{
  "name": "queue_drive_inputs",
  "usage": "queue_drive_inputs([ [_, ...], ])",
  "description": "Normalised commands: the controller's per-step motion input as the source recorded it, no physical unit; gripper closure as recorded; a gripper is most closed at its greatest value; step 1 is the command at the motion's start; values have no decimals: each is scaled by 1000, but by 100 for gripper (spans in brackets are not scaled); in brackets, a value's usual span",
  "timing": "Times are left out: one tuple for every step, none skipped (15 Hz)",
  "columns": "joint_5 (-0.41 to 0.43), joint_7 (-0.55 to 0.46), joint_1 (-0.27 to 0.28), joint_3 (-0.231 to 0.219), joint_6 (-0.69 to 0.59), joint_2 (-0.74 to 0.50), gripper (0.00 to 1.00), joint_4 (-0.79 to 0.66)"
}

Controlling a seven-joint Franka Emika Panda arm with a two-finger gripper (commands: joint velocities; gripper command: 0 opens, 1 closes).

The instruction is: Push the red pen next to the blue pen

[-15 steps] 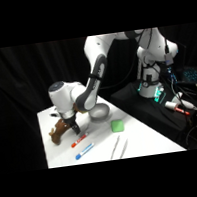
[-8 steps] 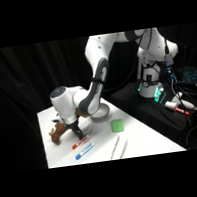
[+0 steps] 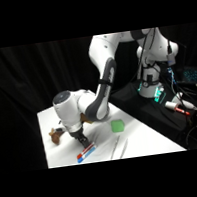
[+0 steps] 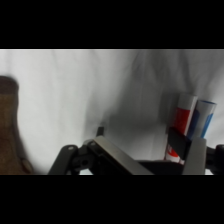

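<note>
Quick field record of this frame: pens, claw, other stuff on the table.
red pen: lying flush against the blue pen, side by side
blue pen: at the table's near edge in the side view
claw: low over the table, right beside the pens; finger state unclear
green block: apart from the pens
brown object: left of the claw
metal tongs: right of the pens

No text, label, brand or number can be read on anything in either view
</note>
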Motion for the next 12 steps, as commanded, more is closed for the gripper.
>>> queue_drive_inputs([
  [-2,-90,112,14,-59,-90,0,-27],
  [-23,-47,128,-18,-149,-156,0,-62],
  [-39,-33,129,-24,-166,-300,0,-177],
  [-62,-38,125,-27,-165,-408,0,-262],
  [-90,-29,130,-40,-166,-479,0,-315],
  [-102,-55,118,-28,-184,-565,0,-378],
  [-112,-44,113,-32,-198,-590,0,-391],
  [-126,-35,108,-38,-233,-602,0,-387],
  [-100,-44,77,-15,-257,-596,0,-371],
  [-67,-41,48,5,-290,-570,0,-340],
  [-62,-44,31,12,-292,-537,0,-314],
  [-26,-80,-3,43,-299,-505,0,-287],
])
